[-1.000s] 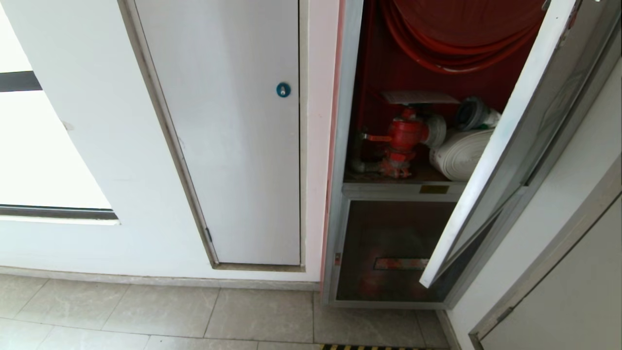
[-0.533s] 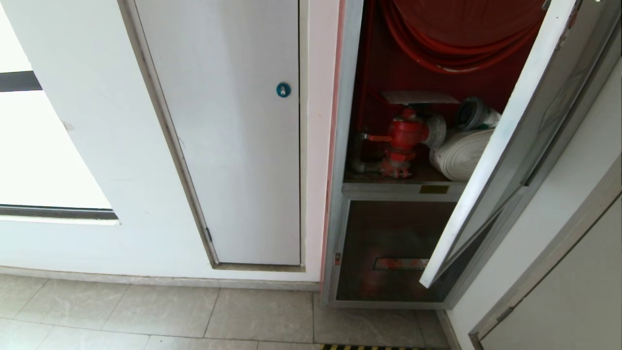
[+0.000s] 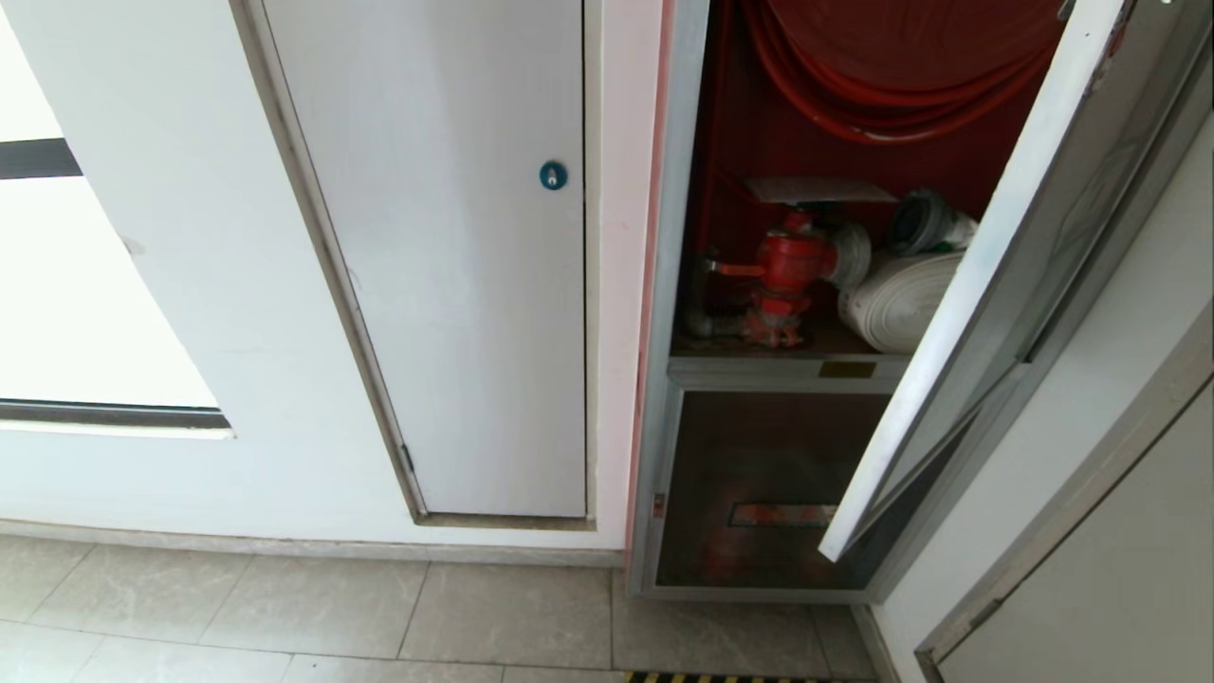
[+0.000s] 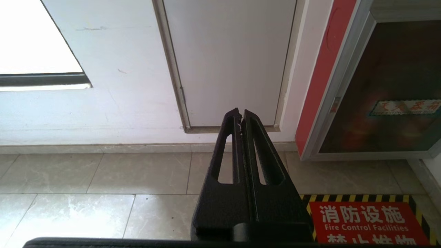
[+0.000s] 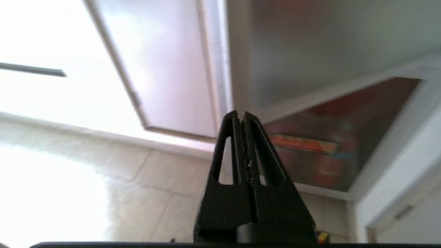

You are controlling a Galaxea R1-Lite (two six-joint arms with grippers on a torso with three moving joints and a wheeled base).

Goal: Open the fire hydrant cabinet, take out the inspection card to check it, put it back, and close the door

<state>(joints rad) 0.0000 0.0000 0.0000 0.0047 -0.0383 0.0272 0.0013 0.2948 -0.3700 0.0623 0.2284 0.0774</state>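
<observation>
We face the fire hydrant cabinet (image 3: 664,285) set in the wall, to the right of the panel door (image 3: 455,266). Its door (image 3: 958,313) hangs swung outward on the right side, crossing in front of part of the interior. Inside, the hose reel (image 3: 892,66) sits at the top; below it the inspection card (image 3: 820,190) lies flat on the valve (image 3: 792,270), with the rolled hose (image 3: 896,299) just beside it on the right. Under that shelf sits the lower panel (image 3: 759,484), closed, above the floor (image 3: 379,617).
</observation>
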